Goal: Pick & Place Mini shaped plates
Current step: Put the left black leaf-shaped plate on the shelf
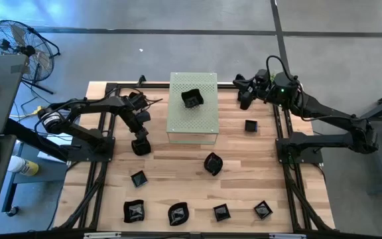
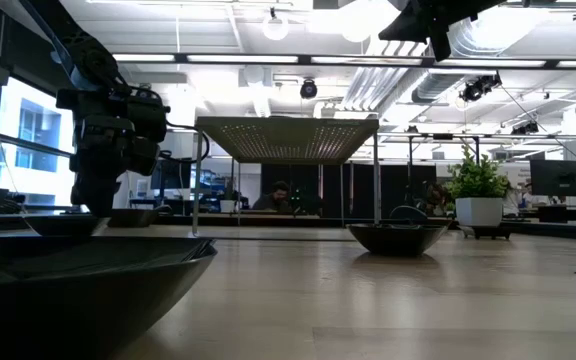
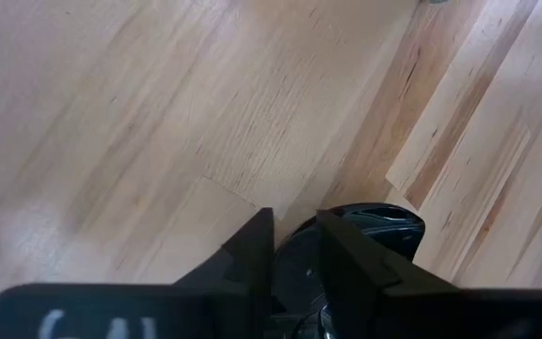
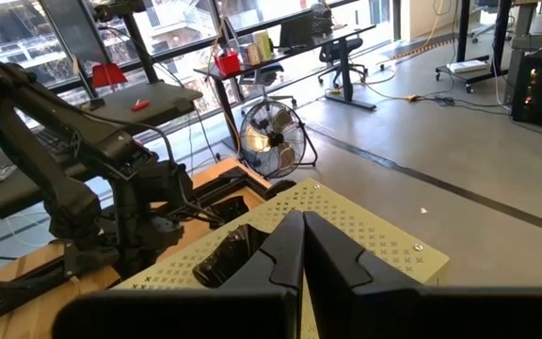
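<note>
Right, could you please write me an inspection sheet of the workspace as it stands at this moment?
Surface: wooden table, bare planks between the dishes.
Job's things: one mini plate lies on the pale green box; one plate right of the box, one mid-table, five along the near edge, from to and.
Clutter: nothing seen on the table.
Grippers: left pincer low beside the box's left corner, closing on a dark plate; right pincer raised at the far right edge, fingers together, holding nothing.
Cables: wires trail by the left arm.
Surroundings: floor fan, potted plant, a person seated in the room behind.
</note>
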Available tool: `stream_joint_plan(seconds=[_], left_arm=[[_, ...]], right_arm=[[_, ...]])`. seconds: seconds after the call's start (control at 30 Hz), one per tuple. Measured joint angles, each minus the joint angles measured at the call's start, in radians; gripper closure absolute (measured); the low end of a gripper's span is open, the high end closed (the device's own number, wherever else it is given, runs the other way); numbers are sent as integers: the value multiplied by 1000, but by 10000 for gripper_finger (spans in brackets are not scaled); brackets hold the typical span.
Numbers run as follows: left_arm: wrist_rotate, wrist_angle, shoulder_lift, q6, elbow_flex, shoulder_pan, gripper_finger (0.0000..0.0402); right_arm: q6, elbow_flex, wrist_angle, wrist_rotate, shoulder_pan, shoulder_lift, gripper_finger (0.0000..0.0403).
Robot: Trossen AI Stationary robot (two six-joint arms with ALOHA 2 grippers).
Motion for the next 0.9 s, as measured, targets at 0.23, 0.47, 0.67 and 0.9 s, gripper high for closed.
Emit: stream_joint_plan(seconds=[0.23,0.47,0.67,0.9], left_arm=[[30,0,0,12,0,0,394],[29,0,0,11,0,0,400],[14,0,-1,5,0,0,379],[14,0,-1,6,0,0,302]], right_arm=[[-3,0,0,0,0,0,397],[-11,0,0,0,0,0,400],[-11,0,0,-1,0,0,397],[-11,0,0,-1,0,0,401]])
